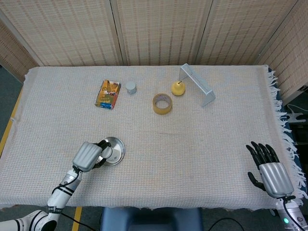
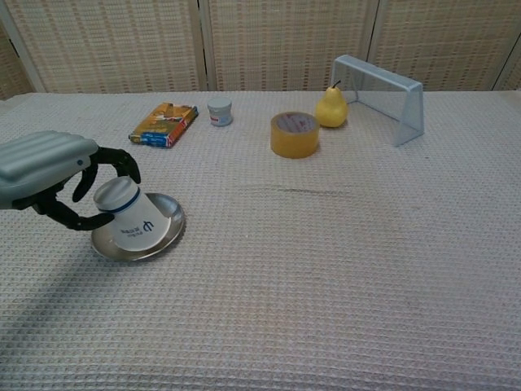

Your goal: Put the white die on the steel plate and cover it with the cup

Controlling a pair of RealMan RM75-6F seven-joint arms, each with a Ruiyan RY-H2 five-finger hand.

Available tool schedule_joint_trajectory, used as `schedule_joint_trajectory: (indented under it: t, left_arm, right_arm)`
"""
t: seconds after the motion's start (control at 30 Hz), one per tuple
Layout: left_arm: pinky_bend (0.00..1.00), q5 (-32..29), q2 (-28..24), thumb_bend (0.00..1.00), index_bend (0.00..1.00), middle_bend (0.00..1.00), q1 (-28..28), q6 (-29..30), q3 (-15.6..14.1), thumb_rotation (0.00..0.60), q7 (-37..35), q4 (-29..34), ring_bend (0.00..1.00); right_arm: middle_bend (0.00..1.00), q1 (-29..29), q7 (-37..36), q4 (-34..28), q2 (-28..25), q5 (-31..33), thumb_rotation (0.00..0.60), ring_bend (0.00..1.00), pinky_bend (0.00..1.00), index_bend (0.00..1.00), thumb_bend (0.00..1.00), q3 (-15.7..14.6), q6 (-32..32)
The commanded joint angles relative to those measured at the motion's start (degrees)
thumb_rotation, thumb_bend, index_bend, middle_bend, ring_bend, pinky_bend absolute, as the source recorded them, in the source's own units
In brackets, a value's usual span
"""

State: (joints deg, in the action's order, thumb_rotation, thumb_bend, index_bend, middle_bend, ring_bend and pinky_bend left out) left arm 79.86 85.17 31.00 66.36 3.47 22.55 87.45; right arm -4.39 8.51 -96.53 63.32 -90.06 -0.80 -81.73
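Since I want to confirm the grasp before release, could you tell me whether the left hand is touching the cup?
Touching. The chest view shows the left hand with its dark fingers wrapped around the base of the upturned cup, which sits on the steel plate.

You see the desk (image 2: 342, 277) covered with a beige woven cloth, rough like a waffle, with a fringe on the right edge. The steel plate (image 2: 167, 232) is polished metal and shines. The cup (image 2: 130, 218) looks like smooth white plastic or paper; you cannot tell which. Your left robot hand (image 2: 57, 179) has a ribbed, matt grey back and black fingers (image 2: 122, 161). The tape roll (image 2: 294, 134) is glossy yellow. The far screens are woven reed.
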Motion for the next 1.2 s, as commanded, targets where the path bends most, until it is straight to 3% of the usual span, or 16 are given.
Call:
schedule_joint_trajectory:
  t: [0.03, 0.67, 1.2]
  left_arm:
    - [0.87, -0.1, 0.8, 0.35, 0.47, 0.62, 0.2, 0.0, 0.2, 0.600, 0.8, -0.8, 0.64]
    - [0.87, -2.4, 4.1, 0.35, 0.49, 0.65, 0.2, 2.3, 2.4, 0.600, 9.6, -7.7, 0.65]
    - [0.87, -1.3, 1.2, 0.35, 0.50, 0.65, 0.3, -0.4, 0.8, 0.600, 4.9, -2.2, 0.65]
  right_arm:
    - [0.00, 0.1, -0.1, 0.0, 0.0, 0.0, 0.600, 0.00, 0.00, 0.00, 0.26, 0.0, -0.1]
    - [0.00, 0.1, 0.5, 0.0, 0.1, 0.7, 0.600, 0.00, 0.00, 0.00, 0.26, 0.3, 0.0]
    - [0.00, 0.2, 0.6, -0.2, 0.1, 0.8, 0.600, 0.00, 0.00, 0.00, 0.26, 0.3, -0.1]
